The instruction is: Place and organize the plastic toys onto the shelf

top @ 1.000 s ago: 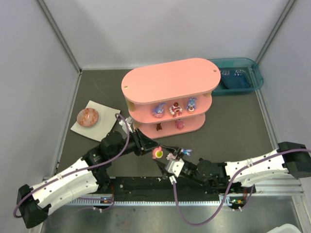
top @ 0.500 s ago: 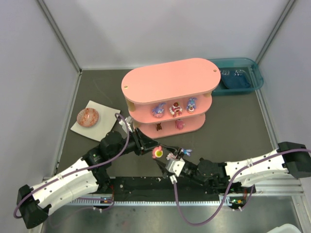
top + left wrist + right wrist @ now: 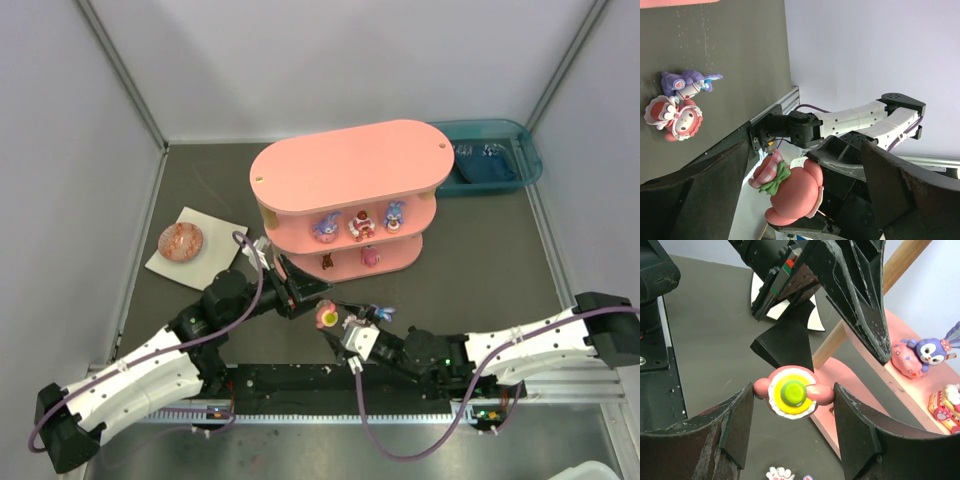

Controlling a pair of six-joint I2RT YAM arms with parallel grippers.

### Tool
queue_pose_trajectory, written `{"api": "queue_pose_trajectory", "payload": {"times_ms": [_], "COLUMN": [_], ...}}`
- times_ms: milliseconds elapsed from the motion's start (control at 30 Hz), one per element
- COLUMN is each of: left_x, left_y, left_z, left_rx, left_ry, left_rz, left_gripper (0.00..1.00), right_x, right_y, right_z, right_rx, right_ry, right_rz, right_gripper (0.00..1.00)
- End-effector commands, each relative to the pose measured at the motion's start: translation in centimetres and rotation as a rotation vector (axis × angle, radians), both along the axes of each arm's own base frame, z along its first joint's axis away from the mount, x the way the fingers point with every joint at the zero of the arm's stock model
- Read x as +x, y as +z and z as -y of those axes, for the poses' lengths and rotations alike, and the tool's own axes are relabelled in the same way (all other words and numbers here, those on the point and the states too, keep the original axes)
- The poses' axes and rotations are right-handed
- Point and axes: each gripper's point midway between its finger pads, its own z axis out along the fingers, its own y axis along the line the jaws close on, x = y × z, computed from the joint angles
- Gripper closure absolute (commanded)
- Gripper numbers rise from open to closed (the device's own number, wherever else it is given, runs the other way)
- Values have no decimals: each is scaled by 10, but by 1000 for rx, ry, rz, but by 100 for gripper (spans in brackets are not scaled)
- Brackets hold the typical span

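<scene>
A teal bin (image 3: 497, 150) sits at the far right of the dark table (image 3: 480, 250), something dark blue inside; at left, a speckled red-brown ball (image 3: 181, 241) rests on a white square plate (image 3: 213, 229).

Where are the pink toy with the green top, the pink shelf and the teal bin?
pink toy (image 3: 792, 391): right wrist view, on its green centre.
pink shelf (image 3: 350, 165): top external view, on its top board.
teal bin (image 3: 490, 124): top external view, on its far rim.

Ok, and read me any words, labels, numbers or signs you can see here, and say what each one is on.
No text can be read in any view.
Right arm: a faint grey mark on its white link, too small to read.
Shelf and pink toy: no print visible.
</scene>
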Motion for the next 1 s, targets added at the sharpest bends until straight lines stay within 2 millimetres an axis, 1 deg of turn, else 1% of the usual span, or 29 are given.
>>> {"api": "queue_pose_trajectory", "payload": {"times_ms": [0,67,100,133,167,200,233,267,300,333,367,400,433,467,533,567,633,667,733,767,833,867,900,933,967], "left_x": [4,8,7,9,10,13,13,14,17,16,17,17,17,18,18,18,18,18,18,17,16,16,16,16,15], "left_y": [23,22,16,19,16,17,15,15,15,15,15,16,15,15,14,12,7,4,2,1,0,1,0,0,1], "left_z": [-4,-8,-11,-14,-17,-21,-25,-28,-32,-34,-36,-37,-38,-38,-39,-39,-40,-42,-43,-43,-44,-45,-45,-45,-45], "left_rx": [-41,-16,14,28,56,71,104,124,137,151,164,168,182,187,196,202,217,227,233,235,234,232,234,234,230], "left_ry": [21,48,55,69,79,104,113,122,142,144,148,151,154,154,155,152,157,158,160,159,159,161,160,159,158], "left_rz": [66,89,79,91,111,125,121,140,150,153,165,170,174,177,178,177,176,171,170,173,171,176,175,177,180], "left_gripper": [1,1,1,1,1,1,1,1,1,1,1,1,1,1,1,1,1,1,1,1,1,1,1,1,1], "right_x": [2,4,3,8,13,15,25,30,34,38,43,45,49,50,53,55,57,59,62,64,66,66,68,68,69], "right_y": [29,31,35,37,41,55,51,55,74,72,96,105,105,129,144,159,178,196,216,235,254,275,278,285,302], "right_z": [8,14,20,26,32,39,50,57,63,72,79,83,91,96,103,108,114,118,122,123,124,127,119,117,120], "right_rx": [106,113,129,141,158,212,188,199,253,211,258,278,241,289,301,309,334,354,383,411,445,485,473,481,515], "right_ry": [-19,-33,-38,-75,-107,-131,-205,-247,-276,-314,-336,-352,-387,-392,-410,-422,-426,-427,-440,-444,-450,-442,-450,-455,-453], "right_rz": [-82,-110,-145,-167,-190,-236,-249,-265,-304,-307,-325,-346,-341,-363,-380,-384,-386,-389,-391,-395,-399,-403,-397,-398,-399], "right_gripper": [100,100,100,100,100,100,100,100,100,100,100,100,100,100,100,100,100,100,100,100,100,100,100,100,100]}}
